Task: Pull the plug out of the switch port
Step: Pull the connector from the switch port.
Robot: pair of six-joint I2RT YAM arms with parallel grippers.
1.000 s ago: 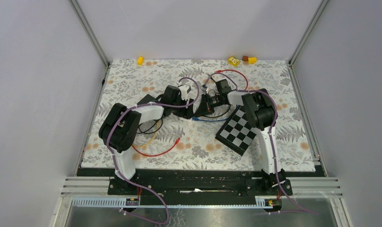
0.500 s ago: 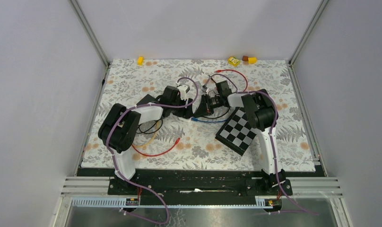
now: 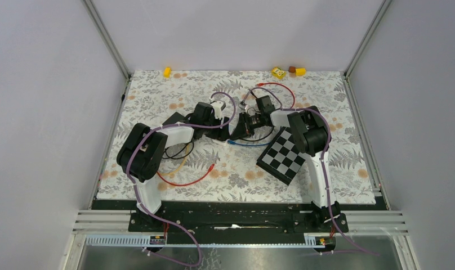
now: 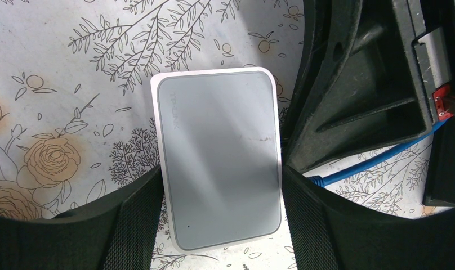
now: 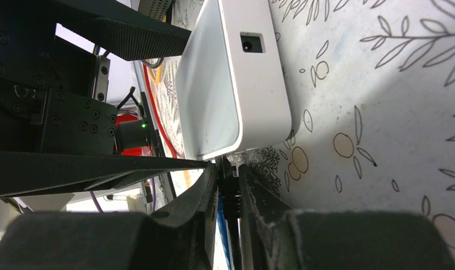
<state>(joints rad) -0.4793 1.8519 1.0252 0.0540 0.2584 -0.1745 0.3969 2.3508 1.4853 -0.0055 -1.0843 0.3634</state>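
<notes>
Right wrist: plug (image 5: 230, 194) barely visible within right tool (image 5: 228, 170), beside switch (image 5: 236, 84).

Switch (image 4: 219, 163) white, grey top; cable (image 4: 377, 160) blue; mat (image 4: 73, 67) floral; board (image 3: 281, 154) black-white checks; far blocks (image 3: 166, 72) apparently yellow.

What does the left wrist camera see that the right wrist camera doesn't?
Only the left wrist: the switch from above, its whole grey top, with both left fingers hugging its sides.
Only the right wrist: a little round socket in the switch's side, a tiny green light, and the right fingers pinched on the plug.
Both: the switch and the flowery mat.
</notes>
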